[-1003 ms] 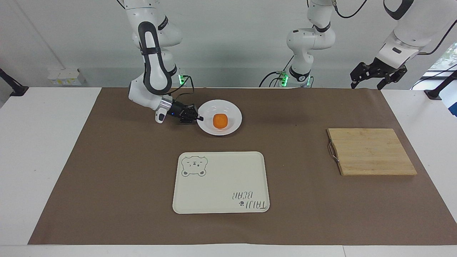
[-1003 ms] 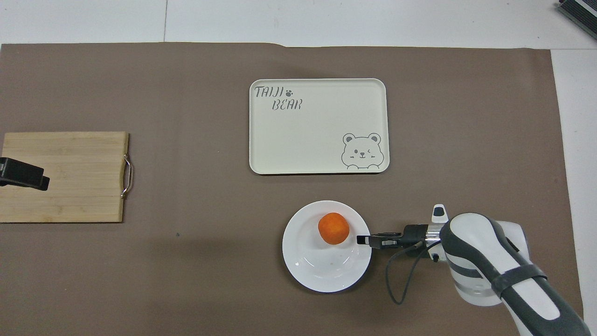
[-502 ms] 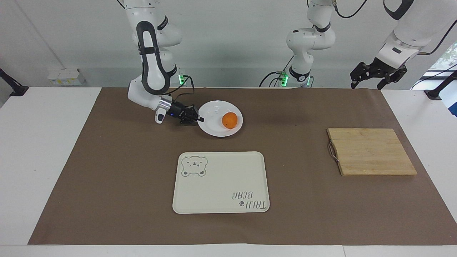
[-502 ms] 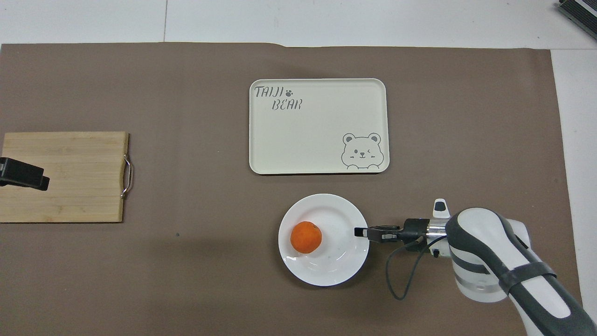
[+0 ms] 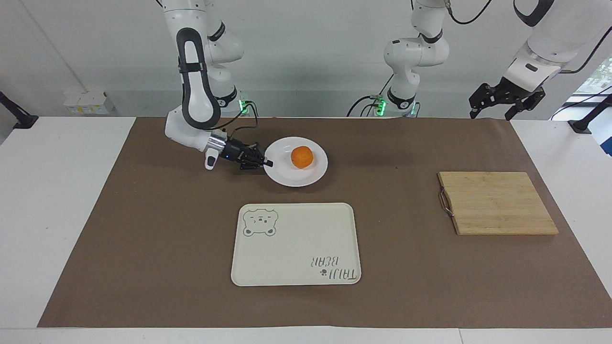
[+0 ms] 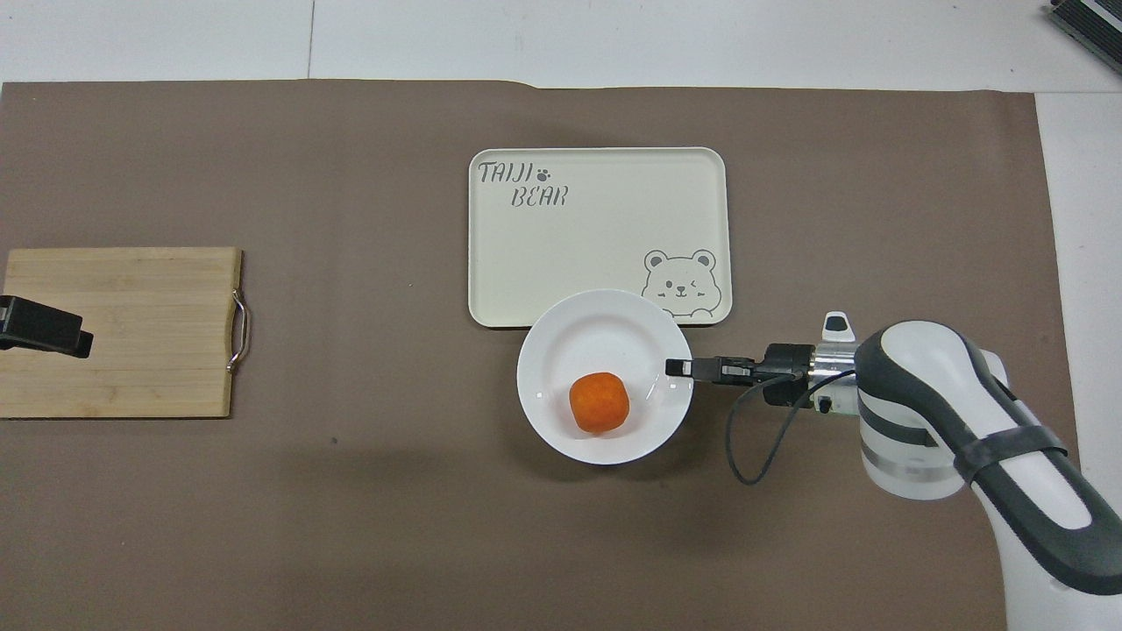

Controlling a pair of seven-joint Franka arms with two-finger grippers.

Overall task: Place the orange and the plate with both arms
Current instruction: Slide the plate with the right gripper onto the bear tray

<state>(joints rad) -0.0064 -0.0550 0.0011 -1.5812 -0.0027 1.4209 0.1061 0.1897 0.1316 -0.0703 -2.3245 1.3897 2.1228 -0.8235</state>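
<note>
1. Right hand [image 5: 267, 163], upper left of centre in the facing view, is clamped on the rim of the plate [image 5: 287, 177]; the plate sits clear of the table [image 5: 143, 248] and tilts slightly.
2. The orange [image 5: 302, 157] rests in the plate's well.
3. In the overhead view the plate's upper edge overlaps the lower edge of the cream tray [image 6: 596, 202], below the bear drawing.
4. The tray's surface is bare.
5. Left hand [image 5: 506, 98], upper right of the facing view, waits in the air with its fingers apart, above the table's edge.
6. The wooden cutting board [image 5: 497, 203] lies at right, well apart from the tray, brown mat [image 5: 401, 200] between them.
</note>
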